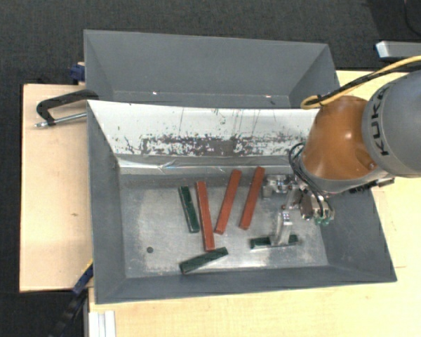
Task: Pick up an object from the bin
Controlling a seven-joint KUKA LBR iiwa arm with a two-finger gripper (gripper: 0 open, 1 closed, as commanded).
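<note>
Fingers (285, 232) over one green bar (261, 243)

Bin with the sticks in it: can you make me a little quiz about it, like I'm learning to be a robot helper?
1. How many red-brown sticks lie on the floor of the bin?
2. True or false: the long dark green stick lies to the right of all the red-brown sticks.
3. Which thing lies nearest the jaws?
A. the short dark green piece at the floor's lower right
B. the dark green stick by the near wall
C. the leftmost red-brown stick

Key: 1. three; 2. false; 3. A
</note>
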